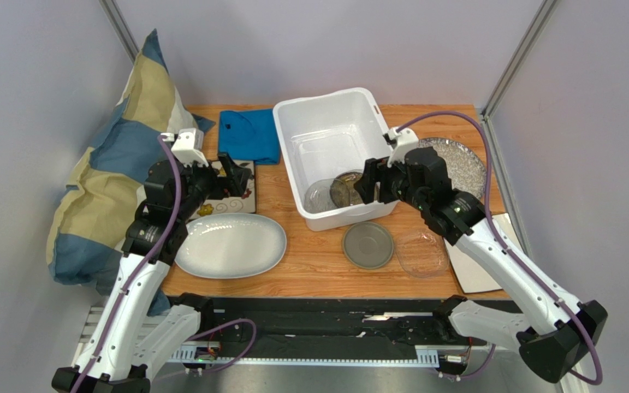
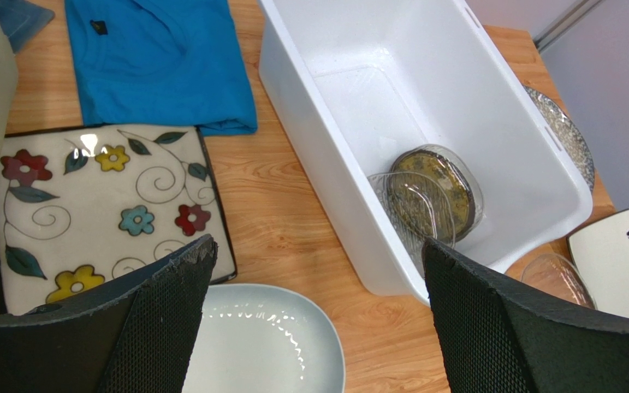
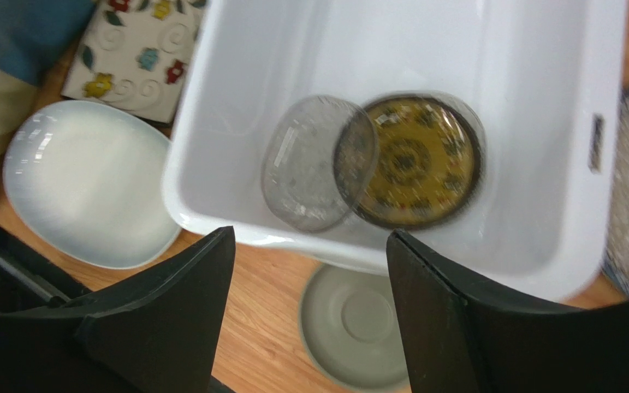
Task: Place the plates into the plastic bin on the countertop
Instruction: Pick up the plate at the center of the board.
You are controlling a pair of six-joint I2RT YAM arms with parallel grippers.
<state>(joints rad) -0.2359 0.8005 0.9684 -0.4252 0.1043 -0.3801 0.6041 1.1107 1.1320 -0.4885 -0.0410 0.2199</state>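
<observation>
Left gripper (image 2: pixel 316 246): spread wide, nothing held; hung over the right part of the floral square plate (image 2: pixel 104 213).
Floral square plate: flat on the tabletop (image 1: pixel 309 262), outside the bin, oval platter (image 1: pixel 232 246) just beside its near edge; contact between them cannot be told.
Blue cloth (image 1: pixel 248 135): behind the floral plate, to be left alone.
Plastic bin (image 1: pixel 326 100): mid-tabletop; glass plate (image 3: pixel 309 172) and yellow patterned plate (image 3: pixel 412 160) already inside, overlapped at the near end.
Right gripper (image 3: pixel 309 236): spread, empty, held above the bin's near rim.
Right side: grey plate (image 1: pixel 368 245), second glass plate (image 1: pixel 421 254), white square plate (image 1: pixel 465 266) and speckled round plate (image 1: pixel 457 160) not yet binned.
Risk 1: flat plates give little edge to pinch, so a slip is likely.
Risk 2: glass may be chipped if heavier plates are dropped onto it.
Risk 3: both arms could be brought together at the bin.
</observation>
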